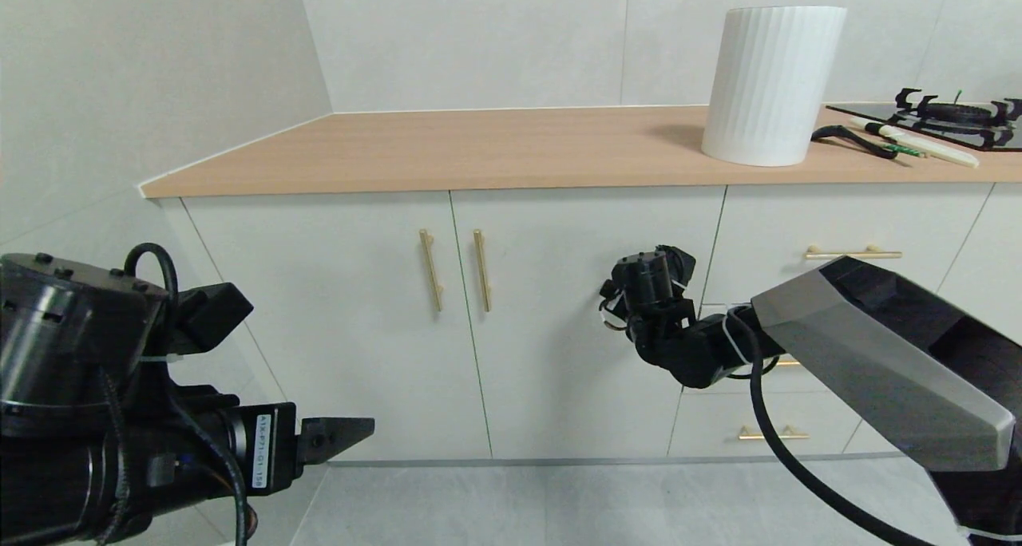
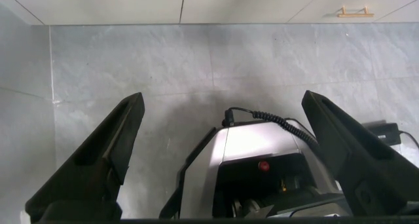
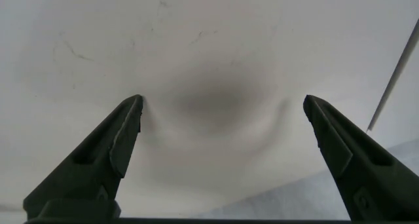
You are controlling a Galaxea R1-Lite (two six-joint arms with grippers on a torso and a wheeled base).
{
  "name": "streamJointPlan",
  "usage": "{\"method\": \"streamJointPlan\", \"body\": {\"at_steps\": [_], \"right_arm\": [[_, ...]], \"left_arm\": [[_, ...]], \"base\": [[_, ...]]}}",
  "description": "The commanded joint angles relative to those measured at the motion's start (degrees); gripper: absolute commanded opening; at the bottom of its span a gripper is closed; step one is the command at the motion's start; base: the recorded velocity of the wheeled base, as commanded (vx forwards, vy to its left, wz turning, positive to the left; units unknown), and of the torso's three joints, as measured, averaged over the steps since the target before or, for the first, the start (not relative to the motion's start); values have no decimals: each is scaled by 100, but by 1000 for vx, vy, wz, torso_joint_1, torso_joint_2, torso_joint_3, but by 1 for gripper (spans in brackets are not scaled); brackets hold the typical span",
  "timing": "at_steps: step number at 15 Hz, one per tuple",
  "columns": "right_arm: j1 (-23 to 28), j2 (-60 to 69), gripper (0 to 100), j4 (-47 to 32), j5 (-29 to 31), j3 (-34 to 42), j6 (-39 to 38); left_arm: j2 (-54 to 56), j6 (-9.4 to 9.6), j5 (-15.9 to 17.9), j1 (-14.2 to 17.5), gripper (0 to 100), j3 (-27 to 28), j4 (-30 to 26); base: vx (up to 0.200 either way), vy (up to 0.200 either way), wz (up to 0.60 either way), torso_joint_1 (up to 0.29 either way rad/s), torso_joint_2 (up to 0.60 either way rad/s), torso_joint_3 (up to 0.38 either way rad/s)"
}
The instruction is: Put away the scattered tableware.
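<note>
The left pincer (image 2: 222,96) hangs low over the grey, stone-look floor (image 2: 131,60). Its two black, pointy fingers stand wide apart and hold nothing. A bit farther on, the right pincer (image 3: 221,99) faces a smooth white cupboard door (image 1: 559,330) and is very close to it. It is wide open too, with nothing in it. The cupboard doors have thin gold bar handles (image 1: 431,268) (two stand side by side, straight up). Above them lies the counter (image 1: 479,147), flat and wood-coloured. On its right part stands a tall round white pot (image 1: 773,83) with fine ribs down its side. The tableware lies just beside the pot, at the far right of the counter: a long white stick-shaped piece (image 1: 918,143) and a black curved piece (image 1: 870,144). Behind them sits a black metal stove ring (image 1: 958,115).
</note>
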State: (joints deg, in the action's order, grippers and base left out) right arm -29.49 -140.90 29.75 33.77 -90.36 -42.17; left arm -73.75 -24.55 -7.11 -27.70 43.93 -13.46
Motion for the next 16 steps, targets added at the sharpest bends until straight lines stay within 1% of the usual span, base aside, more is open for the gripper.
{"method": "streamJointPlan", "body": {"at_steps": [1,2,3,5,6,7,8,12,13,14,15,16], "right_arm": [[-31,203,100,14,-55,238,-11],[-66,388,100,14,-151,466,-11],[-171,889,100,67,-643,1099,-28],[-206,2005,100,67,-2076,2514,-11],[-206,2453,100,67,-2841,3050,156],[-189,2743,100,67,-3368,3314,402],[-189,2840,100,75,-3482,3402,481],[-189,3095,100,75,-3430,3481,552],[-171,3262,100,75,-3421,3543,675],[-154,3429,100,67,-3324,3622,824],[-145,3605,100,67,-3078,3709,974],[-145,3648,100,67,-3008,3736,1000]], "left_arm": [[-8,3,-1,1,100,1,1],[-8,-6,-1,1,100,1,1],[-8,-6,-1,1,100,1,1],[-8,3,-1,1,100,1,1],[-8,3,-1,1,100,1,1],[-8,3,-1,1,100,1,1],[-8,-6,-1,-8,100,1,1],[10,3,-1,1,100,1,1],[36,3,-1,1,100,10,1],[80,3,-19,1,100,10,10],[168,12,-54,1,100,10,10],[195,12,-63,1,100,1,10]], "base": [[0,0,0,0,0,0],[0,0,0,0,0,0],[0,0,0,0,0,0],[0,0,0,0,0,0],[0,0,0,0,0,0],[0,0,0,0,0,0],[0,0,0,0,0,0],[0,0,0,0,0,0],[0,0,0,0,0,0],[0,0,0,0,0,0],[0,0,0,0,0,0],[0,0,0,0,0,0]]}}
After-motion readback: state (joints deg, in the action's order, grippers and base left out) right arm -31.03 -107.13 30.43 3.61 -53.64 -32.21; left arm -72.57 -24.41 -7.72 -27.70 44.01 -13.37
